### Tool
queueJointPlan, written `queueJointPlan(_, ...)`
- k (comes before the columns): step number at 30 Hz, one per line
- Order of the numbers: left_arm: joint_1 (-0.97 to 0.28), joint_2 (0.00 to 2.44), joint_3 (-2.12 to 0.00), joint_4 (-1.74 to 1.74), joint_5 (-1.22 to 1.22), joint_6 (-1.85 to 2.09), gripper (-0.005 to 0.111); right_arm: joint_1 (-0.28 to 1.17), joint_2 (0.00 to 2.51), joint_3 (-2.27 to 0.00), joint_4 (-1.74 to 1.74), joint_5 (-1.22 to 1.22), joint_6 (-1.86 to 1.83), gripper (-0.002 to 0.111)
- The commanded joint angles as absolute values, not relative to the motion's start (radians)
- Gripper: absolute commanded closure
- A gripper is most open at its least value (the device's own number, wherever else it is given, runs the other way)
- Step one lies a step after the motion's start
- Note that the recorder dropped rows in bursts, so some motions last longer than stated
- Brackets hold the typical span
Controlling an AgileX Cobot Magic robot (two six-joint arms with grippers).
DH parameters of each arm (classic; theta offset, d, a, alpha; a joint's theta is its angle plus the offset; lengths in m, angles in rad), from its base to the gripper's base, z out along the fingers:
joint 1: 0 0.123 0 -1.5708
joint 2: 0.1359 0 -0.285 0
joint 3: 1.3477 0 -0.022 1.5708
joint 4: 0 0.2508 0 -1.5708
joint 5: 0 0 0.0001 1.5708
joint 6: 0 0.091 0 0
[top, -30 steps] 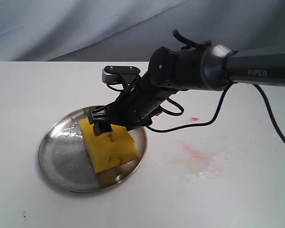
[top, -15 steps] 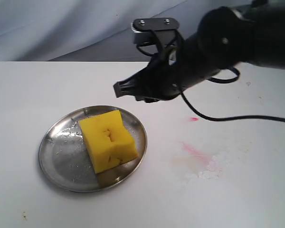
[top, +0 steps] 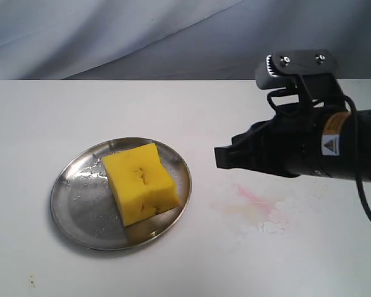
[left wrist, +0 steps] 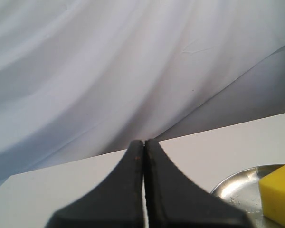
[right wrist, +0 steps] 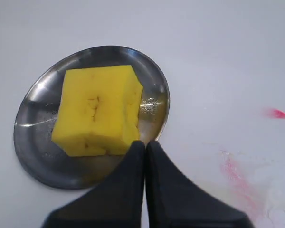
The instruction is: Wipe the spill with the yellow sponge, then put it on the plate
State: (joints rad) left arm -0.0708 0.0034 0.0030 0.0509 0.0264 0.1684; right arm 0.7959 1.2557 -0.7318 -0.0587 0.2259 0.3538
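Yellow sponge (top: 141, 182) on the plate (top: 80, 210)

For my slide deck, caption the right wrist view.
The yellow sponge sits on the plate, right gripper shut and clear of it, the pink-smeared spill alongside.

Exterior: you're looking obliquely down at the plate (top: 71, 213).
Left wrist: you're looking level past the plate's rim.
Right wrist: you're looking steeply down, close above it.
Shared: all are showing the plate.
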Motion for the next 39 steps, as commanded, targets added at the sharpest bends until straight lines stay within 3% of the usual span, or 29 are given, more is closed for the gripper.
queueJointPlan(1,-0.069,0.0,0.0,0.042,0.022,0.16,0.107,0.78,1.179,-0.645,-0.09,0.184,0.36,0.108)
queueJointPlan(10,-0.069,0.0,0.0,0.042,0.022,0.16,0.107,0.592,0.956,-0.418,-0.088,0.096,0.382,0.108)
queueJointPlan(20,-0.069,0.0,0.0,0.042,0.022,0.16,0.107,0.193,0.311,-0.062,-0.008,-0.035,0.136,0.108)
queueJointPlan(27,-0.069,0.0,0.0,0.042,0.022,0.16,0.107,0.15,0.01,0.0,0.031,0.098,-0.049,0.108)
queueJointPlan(39,-0.069,0.0,0.0,0.042,0.022,0.16,0.107,0.15,0.0,0.0,-0.007,0.11,-0.026,0.108)
